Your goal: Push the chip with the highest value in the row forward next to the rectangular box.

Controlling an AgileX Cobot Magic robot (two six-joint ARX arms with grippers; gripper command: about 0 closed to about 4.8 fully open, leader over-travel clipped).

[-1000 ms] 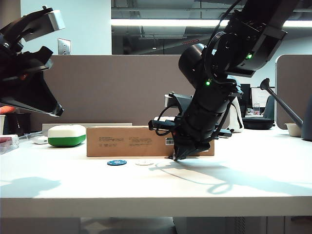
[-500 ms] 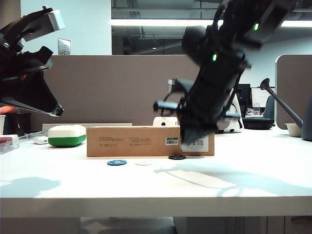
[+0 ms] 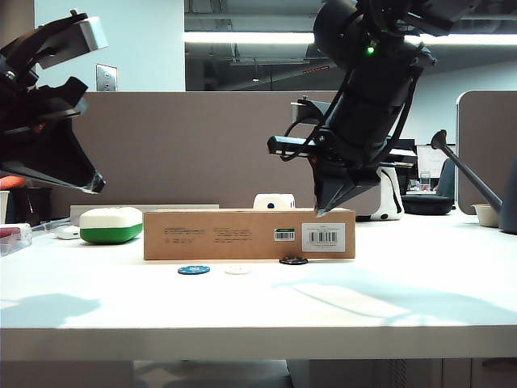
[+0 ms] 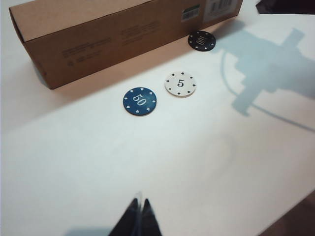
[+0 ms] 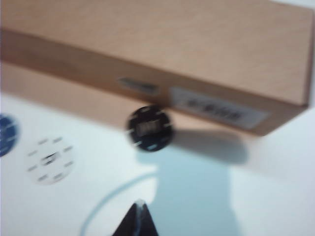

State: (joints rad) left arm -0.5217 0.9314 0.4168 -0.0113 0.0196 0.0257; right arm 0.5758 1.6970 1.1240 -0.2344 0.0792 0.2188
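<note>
1. Three poker chips on the white table (image 3: 420,299): one blue, one white, one black.
2. Black chip (image 3: 293,260) sits just in front of the long brown cardboard box (image 3: 234,234), close against its front face below the barcode label (image 3: 323,237); touching or a hair apart, can't tell. The left wrist view shows "100" on the black chip (image 4: 202,41), and in the right wrist view the black chip (image 5: 149,128) lies in the box's shadow, blurred.
3. Blue chip (image 3: 194,269), marked "50" in the left wrist view (image 4: 140,101), and white chip (image 3: 238,269), marked "5" (image 4: 180,84), lie side by side nearer the table's front edge, apart from each other and well clear of the box. So the row is two chips now, with the black one set back by the box.
4. One box; two labels on its front, one small barcode and one larger white one.
5. One white-and-green rounded case (image 3: 111,225) to the left of the box, near its end.
6. Right gripper (image 3: 325,208) hangs in the air above the right end of the box, tip pointing down, fingers pinched together on nothing; the right wrist view shows the tips (image 5: 138,219) meeting in a point.
7. Left gripper (image 4: 138,221) is raised high at the far left, well away from the chips; fingers pressed together, holding nothing.
</note>
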